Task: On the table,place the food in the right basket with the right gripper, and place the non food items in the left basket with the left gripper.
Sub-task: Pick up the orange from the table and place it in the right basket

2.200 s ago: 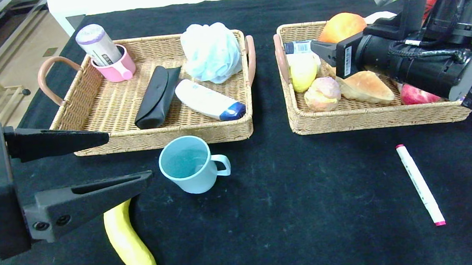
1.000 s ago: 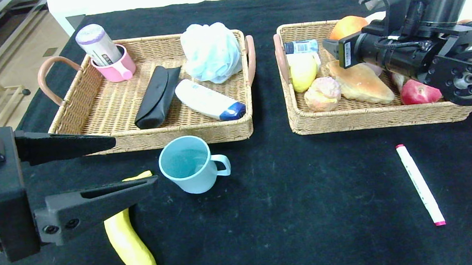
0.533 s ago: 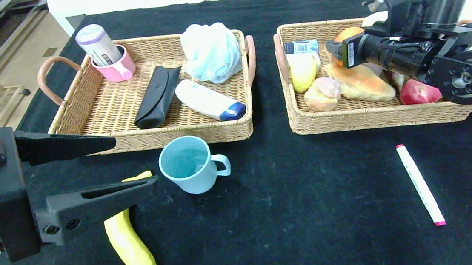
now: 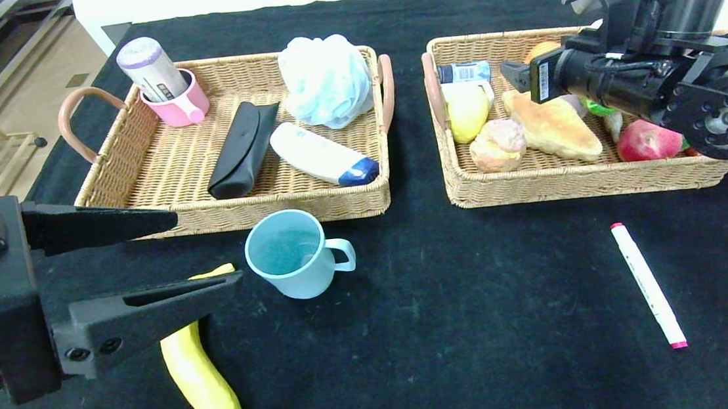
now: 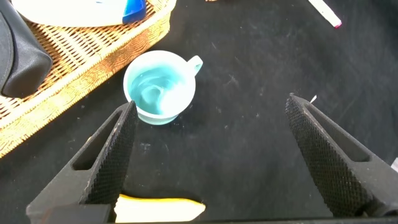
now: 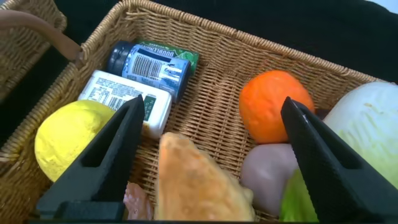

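The right tool (image 4: 514, 76) hangs over the right basket (image 4: 573, 179) at the head view's upper right, jaws wide and empty, apparently because the orange (image 6: 272, 106) lies loose on the wicker. The right wrist view shows that orange beside the cabbage (image 6: 367, 118), mostly hidden from the head camera. The left tool (image 4: 206, 248), wide and empty, waits at lower left over the worktop (image 4: 480, 326), near the teal mug (image 4: 289, 254) and above the banana (image 4: 201, 377). The marker (image 4: 648, 285) lies lower right.

Two baskets (image 4: 138, 178) (image 4: 461, 189) — two mugs (image 4: 289, 254) (image 4: 181, 105)
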Controlling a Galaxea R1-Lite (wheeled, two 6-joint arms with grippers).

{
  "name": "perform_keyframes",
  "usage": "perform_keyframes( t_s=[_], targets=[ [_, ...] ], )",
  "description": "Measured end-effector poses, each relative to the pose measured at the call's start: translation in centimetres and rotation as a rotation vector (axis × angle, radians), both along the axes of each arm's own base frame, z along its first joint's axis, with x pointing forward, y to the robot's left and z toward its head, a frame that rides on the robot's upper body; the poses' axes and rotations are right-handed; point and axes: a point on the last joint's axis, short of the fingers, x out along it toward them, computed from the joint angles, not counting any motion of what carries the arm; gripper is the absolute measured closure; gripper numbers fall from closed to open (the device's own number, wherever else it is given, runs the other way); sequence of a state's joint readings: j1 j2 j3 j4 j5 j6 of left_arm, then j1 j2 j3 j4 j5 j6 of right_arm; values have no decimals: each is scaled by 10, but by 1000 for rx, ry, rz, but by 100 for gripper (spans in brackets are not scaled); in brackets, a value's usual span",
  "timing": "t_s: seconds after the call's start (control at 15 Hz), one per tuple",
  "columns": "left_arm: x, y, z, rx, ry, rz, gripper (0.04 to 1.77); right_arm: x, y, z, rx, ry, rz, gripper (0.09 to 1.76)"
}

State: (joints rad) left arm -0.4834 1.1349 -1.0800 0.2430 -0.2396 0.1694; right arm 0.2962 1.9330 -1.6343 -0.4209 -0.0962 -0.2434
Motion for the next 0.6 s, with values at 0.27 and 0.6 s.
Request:
perform_keyframes(
  t_s=[0.27, 0.6],
  targets=[
    [0, 0, 0, 1, -4, 10, 9, -16, -5, 6, -25, 72, 7, 20],
    [0, 1, 0, 2, -6, 13, 9, -72, -20, 26, -86, 273, 16, 17]
  ],
)
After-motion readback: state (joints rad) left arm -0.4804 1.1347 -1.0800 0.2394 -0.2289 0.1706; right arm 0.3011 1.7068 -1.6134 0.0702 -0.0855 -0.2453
